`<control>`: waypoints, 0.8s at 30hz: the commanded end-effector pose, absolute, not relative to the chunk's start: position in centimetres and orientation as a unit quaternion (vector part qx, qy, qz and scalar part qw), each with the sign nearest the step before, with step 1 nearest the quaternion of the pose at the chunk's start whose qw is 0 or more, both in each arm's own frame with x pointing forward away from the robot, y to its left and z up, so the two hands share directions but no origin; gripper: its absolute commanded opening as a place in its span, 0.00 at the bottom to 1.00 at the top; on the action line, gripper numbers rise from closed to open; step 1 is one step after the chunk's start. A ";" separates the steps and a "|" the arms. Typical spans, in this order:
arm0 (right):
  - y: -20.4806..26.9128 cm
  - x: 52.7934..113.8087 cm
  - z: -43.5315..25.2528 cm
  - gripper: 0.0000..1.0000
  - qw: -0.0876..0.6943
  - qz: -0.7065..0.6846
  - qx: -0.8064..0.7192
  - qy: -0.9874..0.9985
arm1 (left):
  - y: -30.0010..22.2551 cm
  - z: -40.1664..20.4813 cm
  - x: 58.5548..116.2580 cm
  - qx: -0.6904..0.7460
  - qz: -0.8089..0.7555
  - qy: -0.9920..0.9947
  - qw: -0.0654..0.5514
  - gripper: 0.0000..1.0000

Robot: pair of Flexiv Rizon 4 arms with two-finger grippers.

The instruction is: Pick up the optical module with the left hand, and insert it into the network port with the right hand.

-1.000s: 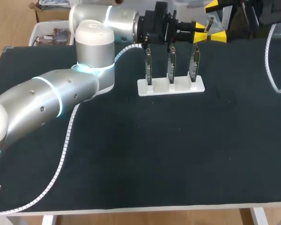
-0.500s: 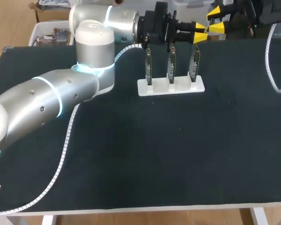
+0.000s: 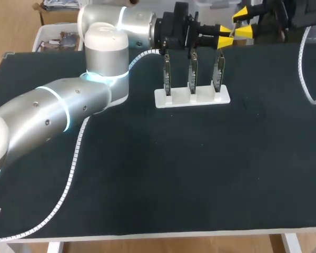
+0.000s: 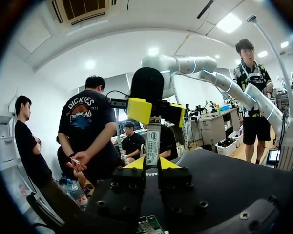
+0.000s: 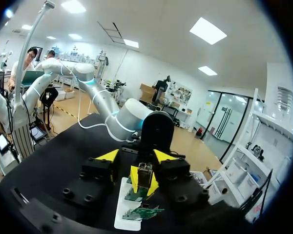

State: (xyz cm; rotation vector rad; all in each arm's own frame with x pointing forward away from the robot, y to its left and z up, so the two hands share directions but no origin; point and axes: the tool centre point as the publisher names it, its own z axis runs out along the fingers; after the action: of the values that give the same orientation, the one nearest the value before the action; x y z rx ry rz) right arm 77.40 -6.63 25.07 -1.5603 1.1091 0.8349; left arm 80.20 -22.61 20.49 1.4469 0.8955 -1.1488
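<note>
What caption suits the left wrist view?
Left claw holds the module, with the open right claw facing its far end.

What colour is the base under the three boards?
White; the base shows best in the head view.

Since one second ago, the right gripper (image 3: 242,22) has brought its two yellow fingertips (image 3: 244,32) closer to each other in the head view. The nearer one has moved up from beside the lower tip of the left gripper (image 3: 225,35) to the height of the optical module (image 4: 153,141) that gripper holds. The farther one has come down a little, so the gap is narrower but still wider than the module.
</note>
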 end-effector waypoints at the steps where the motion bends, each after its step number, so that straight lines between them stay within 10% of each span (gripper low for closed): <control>1: -6.6 77.4 25.0 1.00 0.503 0.345 -0.646 0.459 | -22.9 20.5 80.8 0.605 -0.481 0.370 0.515 0.00; 24: -6.6 78.4 24.7 1.00 0.509 0.344 -0.645 0.455 | -22.9 20.5 80.8 0.605 -0.481 0.370 0.515 0.00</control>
State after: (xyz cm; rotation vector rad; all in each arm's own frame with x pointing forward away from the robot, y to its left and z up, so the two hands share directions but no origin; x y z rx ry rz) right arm 77.82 -6.67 24.87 -1.5501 1.1031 0.8228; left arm 80.20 -22.62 20.51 1.4470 0.8955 -1.1487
